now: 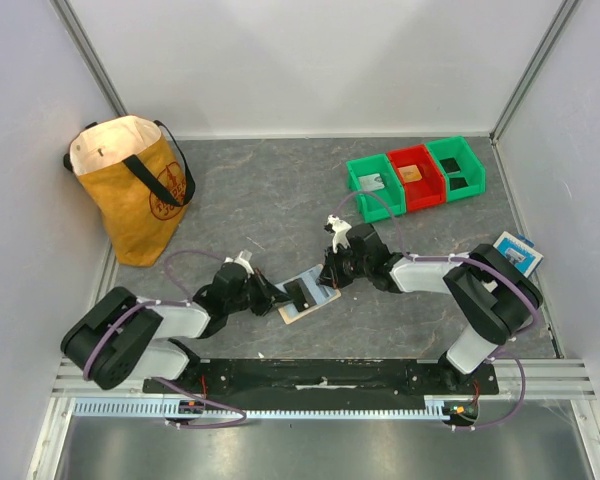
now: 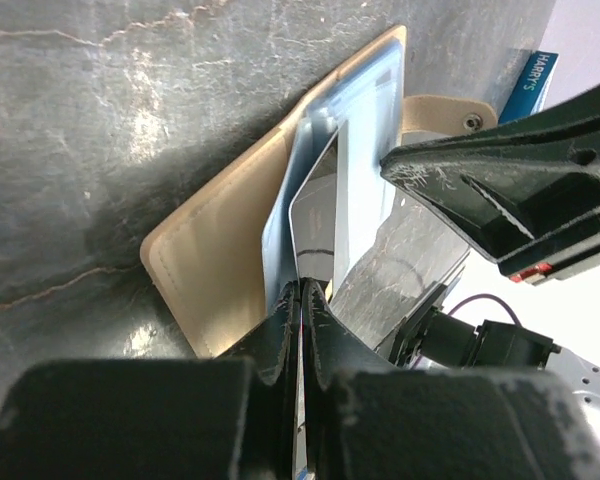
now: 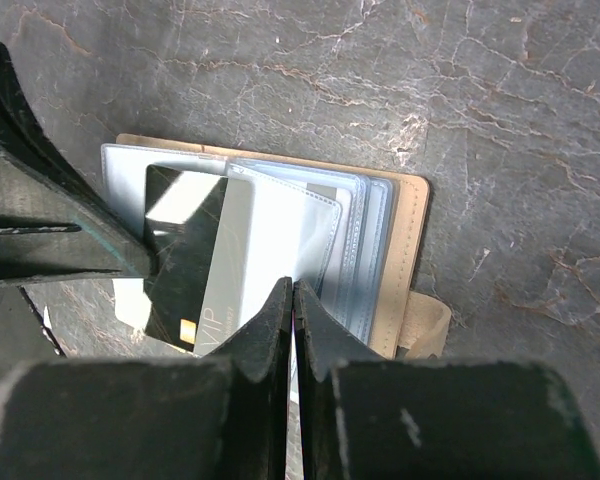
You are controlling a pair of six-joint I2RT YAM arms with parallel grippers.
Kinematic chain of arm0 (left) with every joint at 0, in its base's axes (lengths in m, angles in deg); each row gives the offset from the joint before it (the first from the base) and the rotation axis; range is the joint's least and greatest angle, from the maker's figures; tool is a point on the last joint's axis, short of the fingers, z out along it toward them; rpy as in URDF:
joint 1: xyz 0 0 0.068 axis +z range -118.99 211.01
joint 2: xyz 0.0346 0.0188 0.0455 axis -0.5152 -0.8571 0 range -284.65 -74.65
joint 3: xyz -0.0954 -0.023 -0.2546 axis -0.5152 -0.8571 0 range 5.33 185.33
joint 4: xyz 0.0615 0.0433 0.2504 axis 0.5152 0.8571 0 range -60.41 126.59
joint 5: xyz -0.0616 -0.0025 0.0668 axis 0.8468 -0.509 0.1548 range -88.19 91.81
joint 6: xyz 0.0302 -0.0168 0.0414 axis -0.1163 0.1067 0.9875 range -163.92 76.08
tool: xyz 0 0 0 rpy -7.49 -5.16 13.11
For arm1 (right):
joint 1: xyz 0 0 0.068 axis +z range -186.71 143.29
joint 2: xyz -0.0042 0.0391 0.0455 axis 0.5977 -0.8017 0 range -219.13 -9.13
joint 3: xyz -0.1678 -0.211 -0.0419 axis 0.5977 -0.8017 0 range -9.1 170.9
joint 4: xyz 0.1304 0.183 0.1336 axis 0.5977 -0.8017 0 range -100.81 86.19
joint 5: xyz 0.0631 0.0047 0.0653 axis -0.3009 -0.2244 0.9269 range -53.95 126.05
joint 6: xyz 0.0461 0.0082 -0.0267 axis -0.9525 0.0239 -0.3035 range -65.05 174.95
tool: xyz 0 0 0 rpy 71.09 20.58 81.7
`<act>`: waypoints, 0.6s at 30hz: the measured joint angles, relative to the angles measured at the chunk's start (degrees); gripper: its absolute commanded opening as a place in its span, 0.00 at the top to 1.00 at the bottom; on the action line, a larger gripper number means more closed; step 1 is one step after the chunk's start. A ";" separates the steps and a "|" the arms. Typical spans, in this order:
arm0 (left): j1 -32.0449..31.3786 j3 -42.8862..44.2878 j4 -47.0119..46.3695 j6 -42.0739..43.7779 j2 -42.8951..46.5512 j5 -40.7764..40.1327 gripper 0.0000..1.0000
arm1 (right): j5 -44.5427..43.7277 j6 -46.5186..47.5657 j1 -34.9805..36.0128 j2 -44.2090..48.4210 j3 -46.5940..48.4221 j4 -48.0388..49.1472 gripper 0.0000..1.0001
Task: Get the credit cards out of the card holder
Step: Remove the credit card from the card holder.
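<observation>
The tan card holder [image 1: 315, 300] lies open on the table between the arms, its pale blue clear sleeves [image 3: 355, 240] fanned out and its tan tab [image 2: 435, 110] at the far side. A black credit card [image 3: 185, 265] marked VIP sticks halfway out of a sleeve. My left gripper [image 2: 302, 292] is shut on the near edge of this black card [image 2: 315, 215]. My right gripper [image 3: 293, 292] is shut on the edge of a sleeve of the holder, and shows in the left wrist view [image 2: 500, 185] pressing from the other side. An orange-tan card is visible in the red bin.
A yellow tote bag [image 1: 130, 185] stands at the back left. Green, red and green bins [image 1: 415, 175] sit at the back right. A blue-and-white flat packet [image 1: 518, 252] lies at the right edge.
</observation>
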 measured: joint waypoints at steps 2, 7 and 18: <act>0.09 0.00 3.26 1.01 2.99 -0.15 0.98 | 0.02 -0.07 0.00 -0.09 0.46 -0.72 0.92; 0.44 0.20 12.94 4.74 13.22 -1.27 0.98 | -0.61 0.48 -0.20 -0.63 2.78 -3.72 0.92; 2.97 3.34 30.01 14.27 26.71 -2.27 0.98 | -2.64 2.21 -0.81 2.99 6.99 -12.02 0.57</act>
